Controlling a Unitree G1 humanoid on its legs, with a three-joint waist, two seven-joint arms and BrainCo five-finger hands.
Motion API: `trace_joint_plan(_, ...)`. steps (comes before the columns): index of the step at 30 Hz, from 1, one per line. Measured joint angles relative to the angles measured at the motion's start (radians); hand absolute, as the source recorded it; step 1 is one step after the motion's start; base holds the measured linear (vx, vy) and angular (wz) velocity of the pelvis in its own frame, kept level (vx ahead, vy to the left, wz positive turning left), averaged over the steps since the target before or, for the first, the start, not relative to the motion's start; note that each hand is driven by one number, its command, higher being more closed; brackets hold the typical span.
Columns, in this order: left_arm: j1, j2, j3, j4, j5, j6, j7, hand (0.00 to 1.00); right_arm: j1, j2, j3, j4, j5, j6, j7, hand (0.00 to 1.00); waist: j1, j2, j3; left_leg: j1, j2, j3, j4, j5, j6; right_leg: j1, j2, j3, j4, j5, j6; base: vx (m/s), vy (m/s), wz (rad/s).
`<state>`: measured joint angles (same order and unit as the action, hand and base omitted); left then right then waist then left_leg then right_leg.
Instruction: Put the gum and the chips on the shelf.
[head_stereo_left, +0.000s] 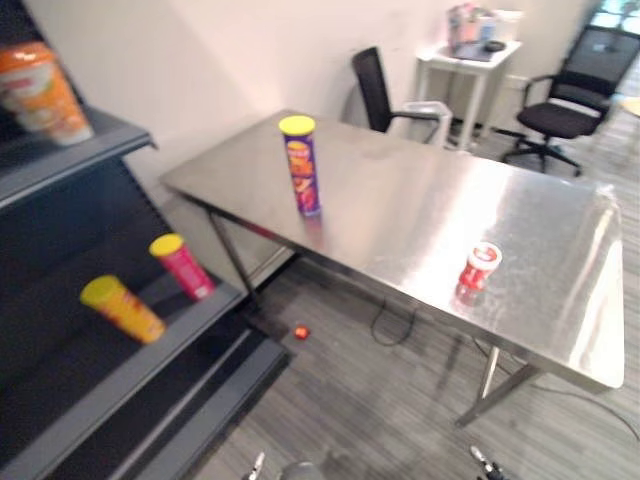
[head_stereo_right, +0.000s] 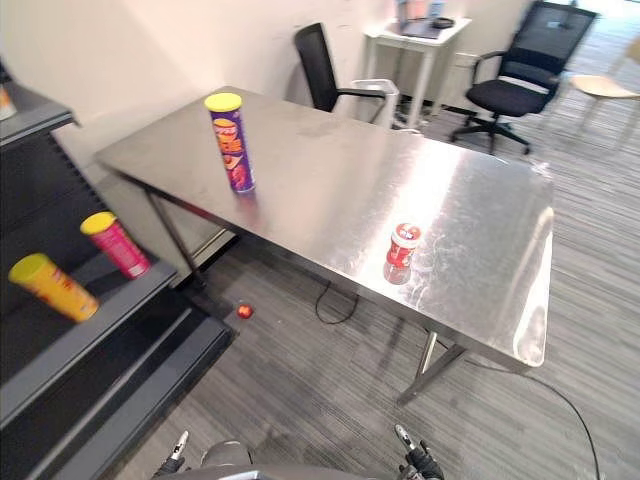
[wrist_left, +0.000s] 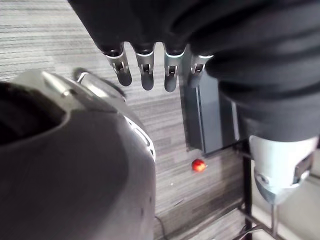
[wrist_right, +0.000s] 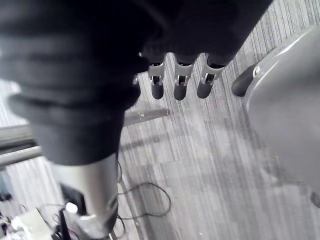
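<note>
Standing on the table (head_stereo_left: 420, 200), the chips (head_stereo_left: 301, 163) and gum (head_stereo_left: 480, 266) are well apart. We note left hand (wrist_left: 146, 75) and right hand (wrist_right: 180, 82) relaxed, empty.

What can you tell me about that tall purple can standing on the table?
The can is a tall, slim tube with a purple printed wrapper, red and yellow artwork and a yellow lid, shut. It stands upright towards the left end of the shiny metal table, touching only the tabletop, well apart from the small red tub.
</note>
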<state>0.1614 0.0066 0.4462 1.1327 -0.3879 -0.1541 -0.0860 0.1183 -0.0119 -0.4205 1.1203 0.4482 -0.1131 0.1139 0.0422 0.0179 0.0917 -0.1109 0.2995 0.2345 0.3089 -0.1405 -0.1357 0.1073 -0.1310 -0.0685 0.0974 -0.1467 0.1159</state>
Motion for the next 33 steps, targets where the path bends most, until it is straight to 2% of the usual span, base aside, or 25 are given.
trace_joint_plan(1, -0.009, 0.011, -0.001, -0.001, 0.0, -0.006, -0.001, 0.0, 0.012, 0.017, 0.003, -0.005, 0.0, -0.001, 0.002, 0.0, -0.011, -0.022, 0.0, 0.019, -0.016, 0.017, -0.003, -0.007, 0.003, 0.002, 0.005, -0.029, 0.026, 0.002, -0.001, 0.19, 0.186, -0.59)
trace_joint_plan(2, -0.013, 0.017, 0.0, -0.001, -0.003, -0.009, -0.002, 0.0, 0.024, 0.025, 0.005, -0.004, 0.001, -0.002, 0.0, 0.0, -0.004, -0.036, -0.003, 0.032, -0.041, 0.017, 0.016, -0.022, -0.001, 0.002, -0.001, -0.055, 0.026, 0.001, -0.009, 0.16, 0.167, -0.5)
trace_joint_plan(4, -0.021, 0.019, -0.003, 0.004, -0.002, -0.008, -0.002, 0.0, 0.027, 0.026, 0.002, -0.001, 0.0, -0.003, 0.002, 0.0, -0.005, -0.04, -0.005, 0.027, -0.097, -0.072, 0.054, -0.034, 0.003, 0.001, -0.035, -0.025, 0.01, 0.001, -0.008, 0.08, 0.166, -0.57)
trace_joint_plan(5, -0.023, 0.019, -0.013, 0.01, -0.002, -0.009, -0.002, 0.0, 0.025, 0.024, -0.006, 0.0, 0.0, -0.003, 0.004, 0.0, -0.011, -0.039, -0.009, 0.031, -0.115, -0.079, 0.052, -0.035, 0.004, -0.003, -0.05, -0.004, 0.005, 0.002, -0.007, 0.03, 0.154, -0.4)
trace_joint_plan(10, -0.041, 0.029, -0.071, 0.031, 0.027, -0.009, 0.0, 0.0, 0.01, 0.019, -0.059, 0.036, -0.009, -0.002, 0.005, 0.0, -0.013, -0.035, -0.017, 0.084, -0.122, -0.05, -0.021, -0.061, 0.008, -0.06, -0.055, 0.078, 0.01, 0.015, 0.037, -0.08, 0.069, -0.54)
trace_joint_plan(12, -0.048, 0.044, -0.1, 0.052, 0.059, -0.009, 0.003, 0.0, 0.01, 0.021, -0.09, 0.04, -0.009, -0.001, 0.004, 0.0, -0.019, -0.036, -0.02, 0.113, -0.132, -0.021, -0.048, -0.059, 0.01, -0.075, -0.056, 0.121, 0.01, 0.019, 0.035, -0.08, 0.036, -0.71)
trace_joint_plan(13, -0.047, 0.051, -0.119, 0.061, 0.073, -0.009, 0.004, 0.0, 0.012, 0.017, -0.093, 0.044, -0.009, -0.001, 0.003, 0.0, -0.024, -0.033, -0.023, 0.13, -0.137, 0.004, -0.065, -0.061, 0.007, -0.082, -0.061, 0.134, 0.009, 0.026, 0.024, -0.06, 0.04, -0.57)
trace_joint_plan(14, -0.045, 0.057, -0.135, 0.063, 0.09, -0.009, 0.003, 0.0, 0.008, 0.006, -0.093, 0.048, -0.011, -0.001, 0.003, 0.0, -0.028, -0.029, -0.027, 0.141, -0.139, 0.024, -0.083, -0.063, 0.004, -0.091, -0.066, 0.121, 0.004, 0.033, -0.002, -0.07, 0.063, -0.7)
trace_joint_plan(15, -0.04, 0.057, -0.145, 0.074, 0.093, -0.01, 0.004, 0.0, 0.008, -0.001, -0.094, 0.06, -0.011, -0.001, 0.003, 0.0, -0.035, -0.021, -0.031, 0.152, -0.142, 0.037, -0.111, -0.063, 0.004, -0.104, -0.078, 0.071, -0.002, 0.045, -0.062, -0.05, 0.097, -0.83)
trace_joint_plan(16, -0.04, 0.064, -0.163, 0.088, 0.096, -0.01, 0.005, 0.0, 0.002, -0.011, -0.093, 0.077, -0.017, 0.001, 0.001, 0.0, -0.035, -0.017, -0.041, 0.159, -0.148, 0.031, -0.145, -0.062, 0.003, -0.123, -0.097, -0.034, -0.013, 0.08, -0.138, -0.04, 0.111, -0.86)
trace_joint_plan(17, -0.039, 0.072, -0.175, 0.095, 0.097, -0.01, 0.005, 0.0, 0.0, -0.01, -0.093, 0.079, -0.018, 0.001, -0.001, 0.0, -0.034, -0.016, -0.042, 0.159, -0.147, 0.028, -0.156, -0.062, 0.002, -0.124, -0.103, -0.083, -0.019, 0.102, -0.153, -0.02, 0.095, -0.93)
trace_joint_plan(18, -0.037, 0.09, -0.194, 0.101, 0.097, -0.009, 0.005, 0.0, -0.001, -0.007, -0.091, 0.085, -0.019, 0.001, -0.001, 0.0, -0.034, -0.022, -0.05, 0.169, -0.144, 0.03, -0.171, -0.061, 0.001, -0.12, -0.107, -0.141, -0.05, 0.147, -0.128, 0.02, 0.024, -0.67)
trace_joint_plan(19, -0.034, 0.104, -0.213, 0.106, 0.098, -0.009, 0.004, 0.0, 0.006, -0.007, -0.091, 0.099, -0.024, 0.001, -0.001, 0.0, -0.037, -0.033, -0.053, 0.169, -0.14, 0.029, -0.174, -0.06, 0.0, -0.114, -0.101, -0.148, -0.073, 0.18, -0.078, 0.08, -0.024, -0.58)
trace_joint_plan(21, -0.046, 0.116, -0.248, 0.126, 0.104, -0.008, 0.004, 0.0, 0.013, -0.02, -0.109, 0.135, -0.053, 0.004, -0.012, 0.0, -0.035, -0.04, -0.054, 0.187, -0.13, 0.022, -0.193, -0.041, -0.004, -0.1, -0.075, -0.153, -0.117, 0.209, -0.033, 0.15, -0.059, -0.31)
trace_joint_plan(26, -0.05, 0.105, -0.252, 0.138, 0.135, -0.008, 0.003, 0.0, 0.008, -0.045, -0.157, 0.149, -0.056, 0.005, -0.022, 0.0, -0.034, -0.012, -0.058, 0.208, -0.132, -0.005, -0.221, -0.037, -0.003, -0.077, -0.067, -0.178, -0.158, 0.229, -0.003, 0.11, -0.009, -0.07)
trace_joint_plan(30, -0.041, 0.106, -0.246, 0.136, 0.135, -0.007, 0.001, 0.0, -0.014, -0.051, -0.216, 0.15, -0.056, 0.005, -0.031, 0.0, -0.032, -0.019, -0.056, 0.225, -0.136, -0.004, -0.236, -0.037, -0.003, -0.057, -0.069, -0.185, -0.175, 0.23, -0.001, 0.02, 0.011, 0.01)
trace_joint_plan(33, -0.028, 0.109, -0.229, 0.125, 0.137, -0.007, 0.001, 0.0, -0.035, -0.075, -0.319, 0.15, -0.055, 0.005, -0.041, 0.0, -0.027, -0.025, -0.057, 0.225, -0.139, 0.002, -0.239, -0.038, -0.003, -0.053, -0.07, -0.181, -0.197, 0.239, 0.013, -0.01, -0.003, -0.05)
